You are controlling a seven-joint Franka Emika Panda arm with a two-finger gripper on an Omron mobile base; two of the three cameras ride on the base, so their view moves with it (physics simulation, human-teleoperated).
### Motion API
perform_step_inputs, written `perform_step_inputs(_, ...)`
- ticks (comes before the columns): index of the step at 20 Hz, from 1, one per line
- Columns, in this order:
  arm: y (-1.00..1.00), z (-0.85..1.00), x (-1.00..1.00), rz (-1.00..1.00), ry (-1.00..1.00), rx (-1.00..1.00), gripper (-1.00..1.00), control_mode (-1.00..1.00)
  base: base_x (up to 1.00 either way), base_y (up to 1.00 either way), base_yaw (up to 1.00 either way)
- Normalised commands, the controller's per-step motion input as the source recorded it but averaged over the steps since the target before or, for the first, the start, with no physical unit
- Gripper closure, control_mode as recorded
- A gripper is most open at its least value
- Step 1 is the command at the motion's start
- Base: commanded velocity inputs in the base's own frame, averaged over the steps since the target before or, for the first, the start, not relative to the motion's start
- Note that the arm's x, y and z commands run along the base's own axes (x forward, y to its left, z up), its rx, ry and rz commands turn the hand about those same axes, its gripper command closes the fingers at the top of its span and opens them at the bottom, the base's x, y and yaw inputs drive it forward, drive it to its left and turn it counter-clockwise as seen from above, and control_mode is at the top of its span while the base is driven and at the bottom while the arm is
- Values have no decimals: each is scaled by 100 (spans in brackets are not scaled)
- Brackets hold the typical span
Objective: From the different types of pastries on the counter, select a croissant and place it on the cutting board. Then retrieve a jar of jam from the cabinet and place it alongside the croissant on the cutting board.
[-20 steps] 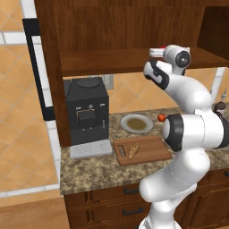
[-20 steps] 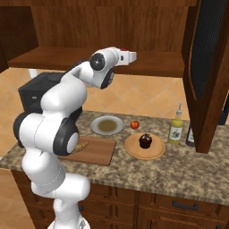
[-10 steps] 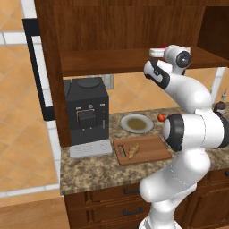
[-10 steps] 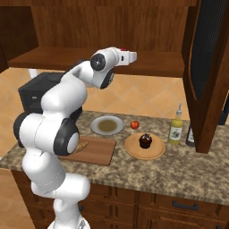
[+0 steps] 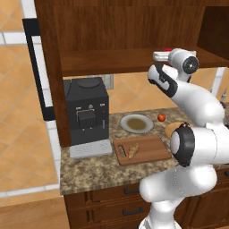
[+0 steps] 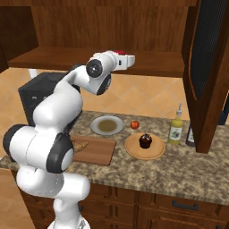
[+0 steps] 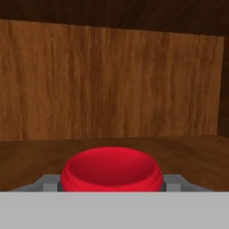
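Left base view first: status on gripper and jar? /K

Gripper (image 5: pixel 161 56) up at the cabinet (image 5: pixel 103 60) shelf edge, red jar of jam (image 5: pixel 167 49) poking out right at the hand. Croissant (image 5: pixel 133 150) lying on the cutting board (image 5: pixel 152 150), on the counter (image 5: pixel 89 167) just right of a black coffee machine (image 5: pixel 87 112). Pale plate (image 5: pixel 136 123) and small red fruit (image 5: pixel 161 117) behind the board. /M

Right base view? /K

Same picture from the other side. Gripper (image 6: pixel 127 61) level with the shelf, jar of jam (image 6: pixel 119 52) as a red spot on top of the hand. Croissant (image 6: pixel 80 146) on the cutting board (image 6: pixel 96 152), partly behind the arm. Dark pastry (image 6: pixel 145 141) on a tan plate (image 6: pixel 144 151) to the right, yellowish bottle (image 6: pixel 175 129) beyond it, red fruit (image 6: pixel 134 124) near the pale plate. /M

Hand view: grip confirmed? /K

Red lid of the jar of jam (image 7: pixel 111 172) dead centre, grey fingertips (image 7: pixel 48 182) pressed against both sides. Narrowed onto the jar, no gap visible. Wooden cabinet (image 7: pixel 112 80) back wall behind. Cannot tell whether lifted off the shelf. /M
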Motion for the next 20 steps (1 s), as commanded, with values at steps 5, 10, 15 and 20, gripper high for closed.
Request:
perform_step_inputs(5,0,41,-100,2,0,0,100,-100,0,0,0)
perform_step_inputs(10,12,41,-94,7,7,0,100,-100,0,0,0)
perform_step_inputs(15,9,-20,-74,31,6,-3,100,-100,0,0,0)
perform_step_inputs(20,0,-61,-65,40,0,0,100,-100,0,0,0)
